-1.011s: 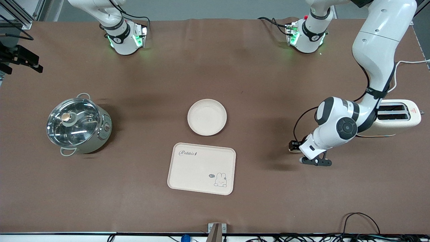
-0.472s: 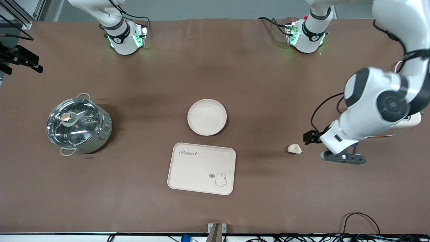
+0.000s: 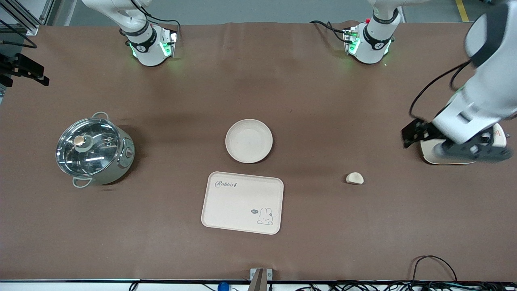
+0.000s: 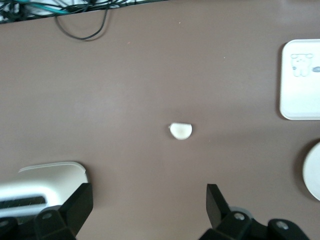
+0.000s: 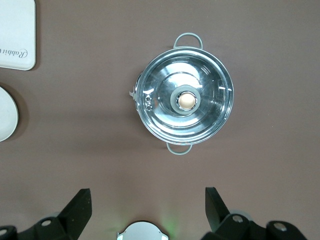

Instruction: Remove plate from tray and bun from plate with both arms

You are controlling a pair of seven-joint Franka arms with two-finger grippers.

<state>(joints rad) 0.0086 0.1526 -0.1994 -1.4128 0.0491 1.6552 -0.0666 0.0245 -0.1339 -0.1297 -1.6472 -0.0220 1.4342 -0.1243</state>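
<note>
The round cream plate (image 3: 249, 141) lies mid-table, just farther from the front camera than the rabbit tray (image 3: 242, 202). The small pale bun (image 3: 355, 178) lies alone on the cloth toward the left arm's end, also seen in the left wrist view (image 4: 180, 131). My left gripper (image 3: 470, 151) hangs raised over the toaster, open and empty (image 4: 147, 210), away from the bun. My right gripper (image 5: 147, 207) is open and empty, high over the table between its base and the pot; it is at the left edge of the front view.
A steel pot with a glass lid (image 3: 93, 150) stands toward the right arm's end, also in the right wrist view (image 5: 184, 100). A cream toaster (image 3: 438, 158) sits at the left arm's end, partly hidden by the left gripper. Cables run along the near edge.
The left gripper rose from low over the bun and swung toward the toaster, leaving the bun uncovered on the cloth. Plate, tray and pot have not moved.
</note>
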